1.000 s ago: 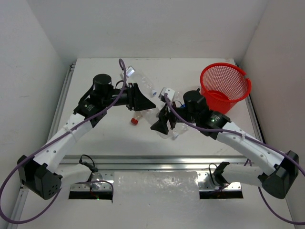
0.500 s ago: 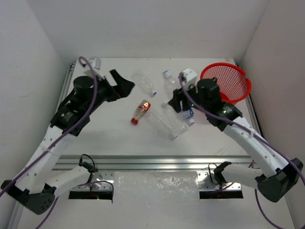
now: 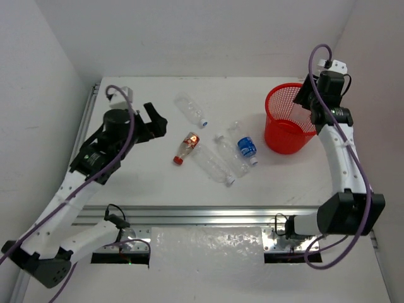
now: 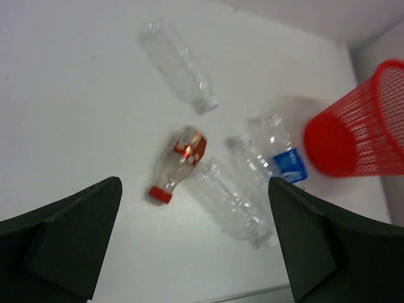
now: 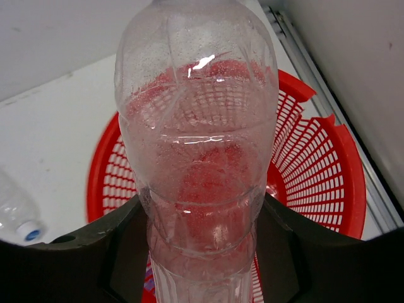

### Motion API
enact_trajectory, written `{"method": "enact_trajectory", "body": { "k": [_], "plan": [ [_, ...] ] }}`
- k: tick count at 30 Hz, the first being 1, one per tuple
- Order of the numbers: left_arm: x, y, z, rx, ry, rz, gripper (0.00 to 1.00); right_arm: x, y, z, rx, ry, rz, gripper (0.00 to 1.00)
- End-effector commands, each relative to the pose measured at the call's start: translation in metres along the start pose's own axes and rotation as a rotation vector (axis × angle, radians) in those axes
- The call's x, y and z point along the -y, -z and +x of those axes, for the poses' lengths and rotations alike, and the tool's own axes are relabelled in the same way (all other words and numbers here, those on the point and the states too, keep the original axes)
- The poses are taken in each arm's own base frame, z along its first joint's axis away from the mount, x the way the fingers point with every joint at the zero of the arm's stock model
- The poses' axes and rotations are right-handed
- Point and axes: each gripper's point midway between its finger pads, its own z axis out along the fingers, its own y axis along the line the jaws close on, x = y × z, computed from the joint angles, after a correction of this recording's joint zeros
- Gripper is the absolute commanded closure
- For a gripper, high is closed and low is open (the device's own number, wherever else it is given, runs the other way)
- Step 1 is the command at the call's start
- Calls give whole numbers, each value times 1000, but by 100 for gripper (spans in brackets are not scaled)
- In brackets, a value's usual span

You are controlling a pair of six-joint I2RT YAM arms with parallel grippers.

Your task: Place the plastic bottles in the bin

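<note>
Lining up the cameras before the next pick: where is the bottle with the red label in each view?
Top view: the red-label bottle lies near the picture's centre, cap pointing down-left.
Left wrist: just left of centre, cap down-left again.
Right wrist: not in it; a gripped clear bottle fills the view.
Shared landmark: the red basket, seen in all three.

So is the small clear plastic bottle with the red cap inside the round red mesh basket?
No, the red-capped bottle lies on the white table, apart from the red mesh basket.
</note>
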Motion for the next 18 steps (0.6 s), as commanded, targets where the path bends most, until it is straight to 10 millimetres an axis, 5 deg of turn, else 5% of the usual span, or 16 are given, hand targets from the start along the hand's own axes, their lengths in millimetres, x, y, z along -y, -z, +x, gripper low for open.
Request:
{"method": "enact_trajectory", "body": {
  "k": [1, 4, 6, 8, 13, 17, 18],
  "plan": [
    [2, -10, 22, -73, -46, 26, 0, 9, -18, -29, 72, -72, 50, 96],
    [3, -17, 29, -89, -54, 35, 0, 13, -37, -24, 57, -48, 61, 77],
    [3, -25, 36, -109, -53, 34, 0, 9, -42, -20, 38, -46, 44, 19],
    [4, -33, 44, -130, -44, 31, 0, -3, -40, -20, 30, -49, -23, 1],
    [-2, -70, 78, -220, -35, -18, 0, -2, -12, -41, 81, -70, -20, 1],
    [-8, -102, 111, -277, -27, -41, 0, -37, 27, -42, 63, -115, -220, 1],
    [-12, -116, 122, -295, -43, -58, 0, -64, 43, -35, 26, -115, -385, 1]
  ]
}}
